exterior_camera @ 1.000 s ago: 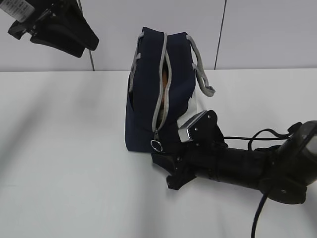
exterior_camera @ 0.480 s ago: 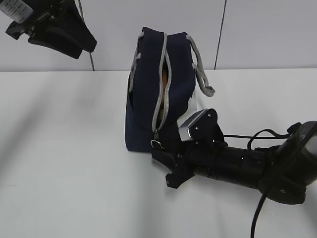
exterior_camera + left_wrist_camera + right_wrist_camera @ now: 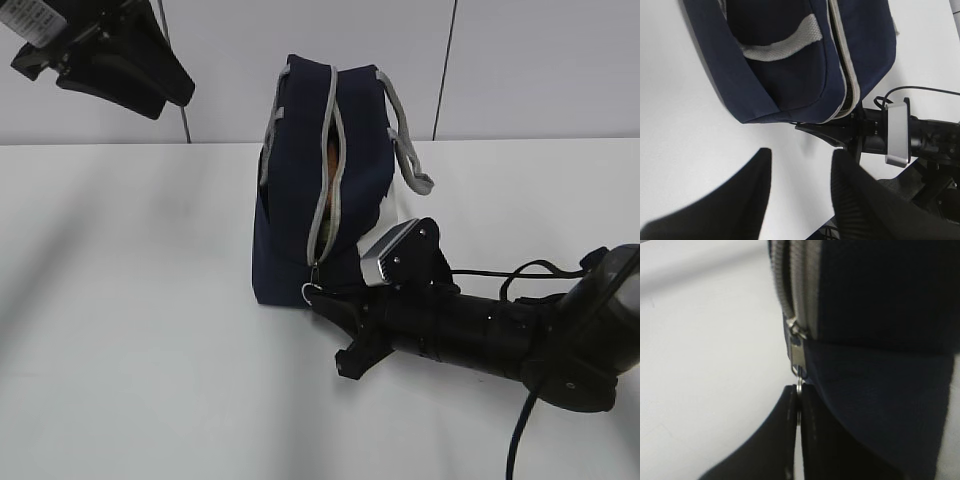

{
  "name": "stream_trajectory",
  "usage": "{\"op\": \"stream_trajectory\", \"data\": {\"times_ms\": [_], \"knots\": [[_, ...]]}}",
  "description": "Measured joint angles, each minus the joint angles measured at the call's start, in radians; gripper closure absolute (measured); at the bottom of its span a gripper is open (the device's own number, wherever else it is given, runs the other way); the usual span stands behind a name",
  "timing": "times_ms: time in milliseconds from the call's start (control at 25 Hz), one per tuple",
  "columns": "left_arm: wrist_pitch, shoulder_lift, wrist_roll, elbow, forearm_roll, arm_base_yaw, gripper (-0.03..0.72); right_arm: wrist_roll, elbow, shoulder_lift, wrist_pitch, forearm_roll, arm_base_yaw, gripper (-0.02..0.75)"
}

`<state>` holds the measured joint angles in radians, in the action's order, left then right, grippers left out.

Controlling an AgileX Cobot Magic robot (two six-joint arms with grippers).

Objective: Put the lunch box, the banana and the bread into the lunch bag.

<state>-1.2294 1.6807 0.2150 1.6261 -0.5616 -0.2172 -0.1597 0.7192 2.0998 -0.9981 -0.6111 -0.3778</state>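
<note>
White tabletop (image 3: 120,330) lies bare at 9 o'clock of your navy fabric lunch bag (image 3: 300,200). Right gripper (image 3: 798,412) is clamped on its ring pull (image 3: 799,384); left gripper (image 3: 800,190) fingers apart, clear.

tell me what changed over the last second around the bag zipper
The right claw crept up to the lunch bag's lower front corner and shut on the ring pull, which now sits tipped between its fingers instead of hanging free. The bag, its part-open zipper and the raised left claw, open, kept their places.
</note>
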Motion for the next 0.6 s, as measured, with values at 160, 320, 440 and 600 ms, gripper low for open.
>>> {"op": "stream_trajectory", "data": {"times_ms": [160,320,440,600], "knots": [[0.0,0.0,0.0,0.0,0.0,0.0,0.391,0.004,0.0,0.0,-0.002,0.0,0.0,0.754],[0.0,0.0,0.0,0.0,0.0,0.0,0.391,0.005,-0.013,-0.047,0.002,0.017,0.0,0.754],[0.0,0.0,0.0,0.0,0.0,0.0,0.391,0.007,-0.014,-0.079,0.019,-0.011,0.0,0.754],[0.0,0.0,0.0,0.0,0.0,0.0,0.391,0.007,-0.014,-0.088,0.028,-0.037,0.0,0.754]]}}
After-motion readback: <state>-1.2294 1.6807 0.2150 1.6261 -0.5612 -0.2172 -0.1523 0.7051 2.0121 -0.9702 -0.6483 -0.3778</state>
